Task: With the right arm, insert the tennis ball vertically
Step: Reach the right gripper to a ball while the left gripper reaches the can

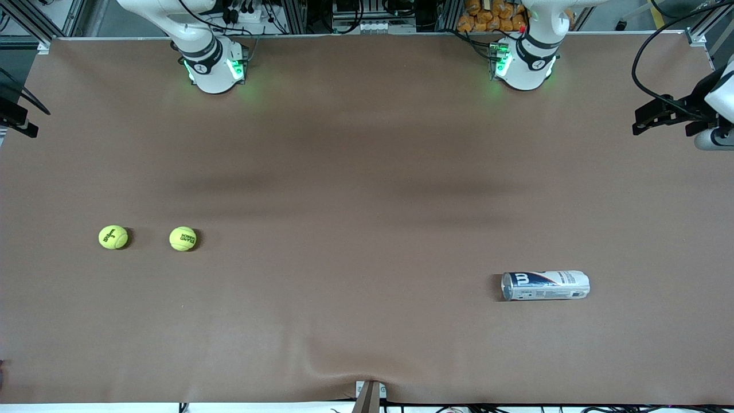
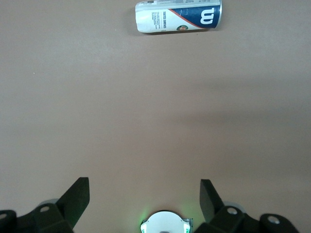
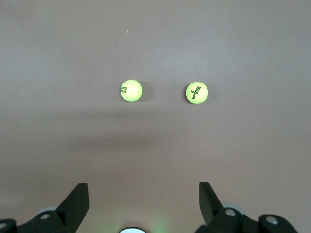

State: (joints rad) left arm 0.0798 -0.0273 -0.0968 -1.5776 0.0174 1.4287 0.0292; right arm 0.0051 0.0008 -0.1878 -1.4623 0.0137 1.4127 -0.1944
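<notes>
Counting it up: two fuzzy yellow-green balls, one with Wilson print [image 1: 113, 237] and a second ball [image 1: 183, 238], plus one can [image 1: 545, 285], a smooth printed cylinder with a shiny rim, lying on its side. Both balls sit side by side toward the right arm's end of the table [image 1: 367, 172]; on the front view's clock face they're around 8 o'clock, the can about 4 o'clock, well apart from them. Brown matte cover, slightly rippled at the near edge. Cables and metal framing line the robots' side. Right gripper [image 3: 143, 204] hangs high over the balls, fingers spread, nothing held. Left gripper [image 2: 145, 199] is likewise spread and empty, up over the table, the can in its wrist view.
</notes>
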